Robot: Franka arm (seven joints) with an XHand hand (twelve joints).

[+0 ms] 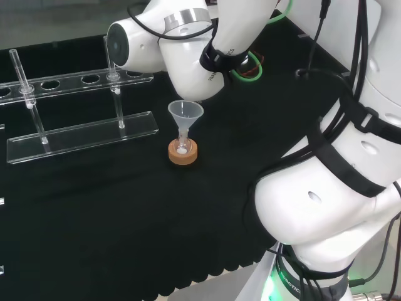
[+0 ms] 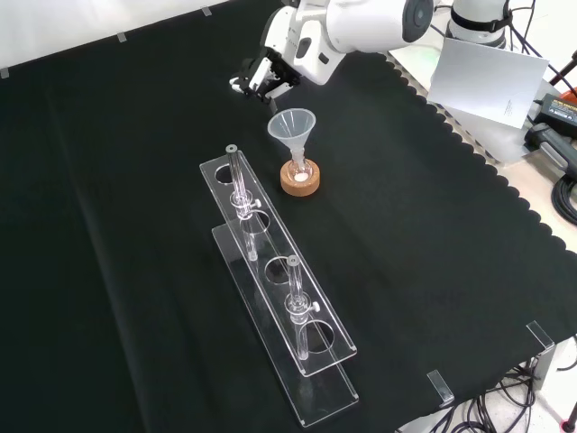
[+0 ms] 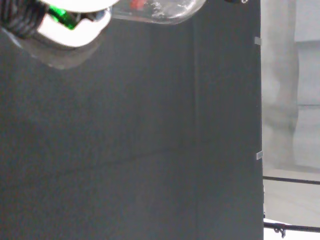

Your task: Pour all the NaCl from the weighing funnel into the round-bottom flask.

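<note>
The clear rack (image 2: 279, 307) lies nearest; beyond it, toward the worktop's (image 2: 117, 225) far edge, the hand (image 2: 268, 75), fingers' state unclear, seemingly pours into the funnel-topped flask (image 2: 298, 170), needing tilt.

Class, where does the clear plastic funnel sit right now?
In the front view, the clear plastic funnel stands upright in the small flask on the cork ring, just right of the clear rack's far end.

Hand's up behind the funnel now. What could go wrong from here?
1. The plastic funnel sits tall in the small round-bottom flask on its cork ring; a nudge from the hand could tip the stack.
2. The hand hangs beyond the funnel's mouth in the front view, so powder poured from there may land on the black cloth.
3. The clear rack stands close by; a wide swing could clip its upright rods.
</note>
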